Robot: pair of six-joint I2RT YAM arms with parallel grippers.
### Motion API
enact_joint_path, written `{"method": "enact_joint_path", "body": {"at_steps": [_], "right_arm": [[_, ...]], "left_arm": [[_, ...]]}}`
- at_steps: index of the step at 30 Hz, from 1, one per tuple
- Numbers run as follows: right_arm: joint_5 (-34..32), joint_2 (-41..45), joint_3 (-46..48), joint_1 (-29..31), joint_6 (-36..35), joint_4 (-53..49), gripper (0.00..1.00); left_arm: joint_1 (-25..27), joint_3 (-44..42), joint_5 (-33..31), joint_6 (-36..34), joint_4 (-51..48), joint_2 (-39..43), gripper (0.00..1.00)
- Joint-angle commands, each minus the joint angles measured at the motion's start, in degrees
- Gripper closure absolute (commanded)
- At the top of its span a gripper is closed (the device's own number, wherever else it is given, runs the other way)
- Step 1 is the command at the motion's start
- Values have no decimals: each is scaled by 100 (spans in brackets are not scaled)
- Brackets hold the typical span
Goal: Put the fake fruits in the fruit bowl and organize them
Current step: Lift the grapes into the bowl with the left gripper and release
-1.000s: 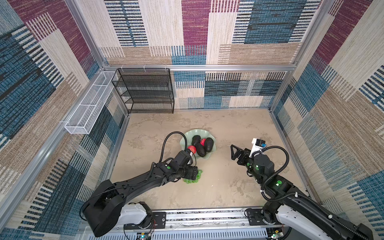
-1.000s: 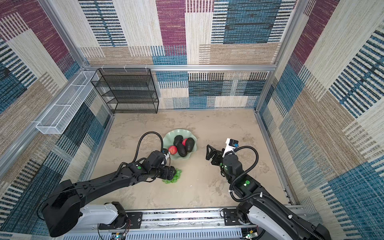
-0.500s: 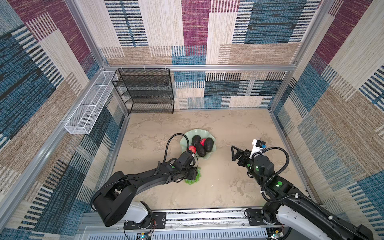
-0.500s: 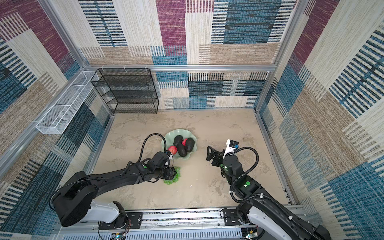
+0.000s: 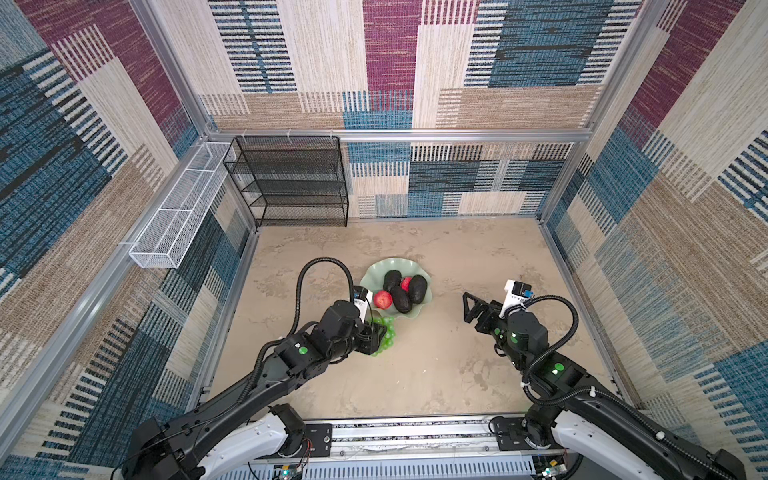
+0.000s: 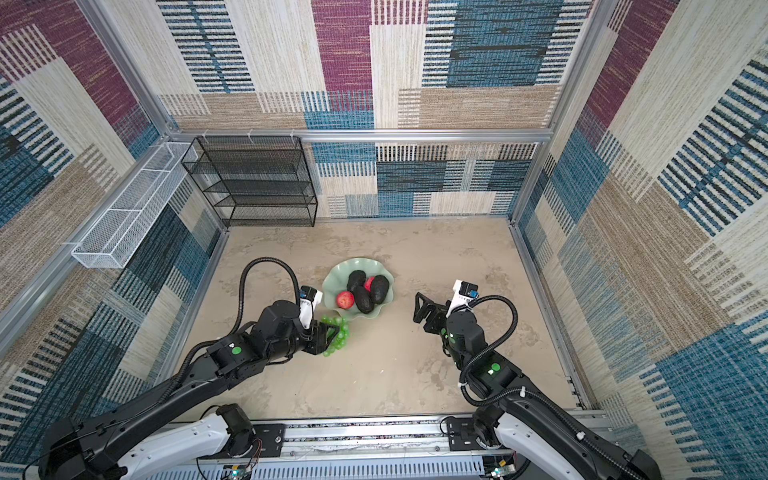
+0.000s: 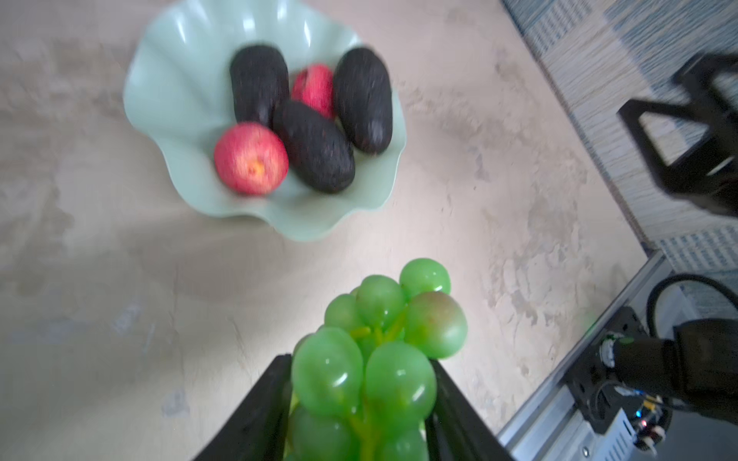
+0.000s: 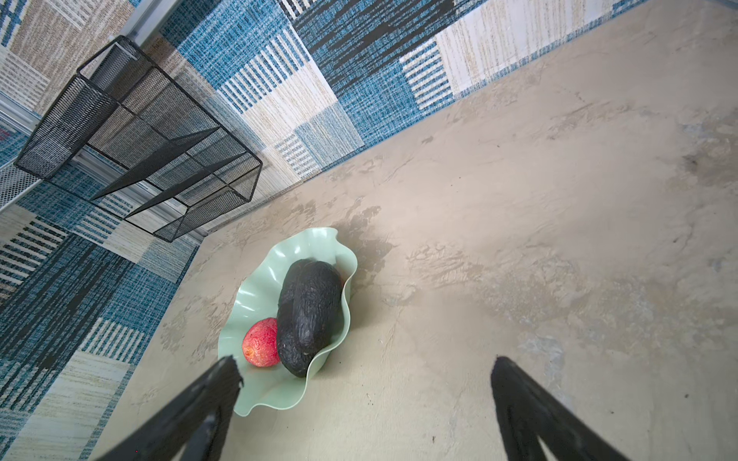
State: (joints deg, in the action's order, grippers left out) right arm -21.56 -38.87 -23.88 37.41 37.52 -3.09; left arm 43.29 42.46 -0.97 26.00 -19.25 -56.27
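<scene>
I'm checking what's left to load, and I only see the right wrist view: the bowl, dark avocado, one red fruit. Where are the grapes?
Observer: The grapes are outside the bowl, beside its rim, gripped by the left gripper.
Operator: How many avocados are in the bowl?
Observer: Three avocados, lying close together.
Operator: Just the one red fruit?
Observer: No, a second red fruit is tucked between the avocados.
</scene>
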Motion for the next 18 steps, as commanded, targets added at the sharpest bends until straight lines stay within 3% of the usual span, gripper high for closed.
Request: {"method": "enact_joint_path", "body": {"at_steps": [1,9,18], "right_arm": [[-32,98,21,3,98,-5,0],[-111,648,59,3,176,-447,0],[-217,1160,185,3,316,-818,0]], "left_arm": [[-178,507,-201,-604,-17,-454,46],[-602,1696,255,-905,788,-2356,45],[-1061,1907,559,-784,1647,-3297,45]]}}
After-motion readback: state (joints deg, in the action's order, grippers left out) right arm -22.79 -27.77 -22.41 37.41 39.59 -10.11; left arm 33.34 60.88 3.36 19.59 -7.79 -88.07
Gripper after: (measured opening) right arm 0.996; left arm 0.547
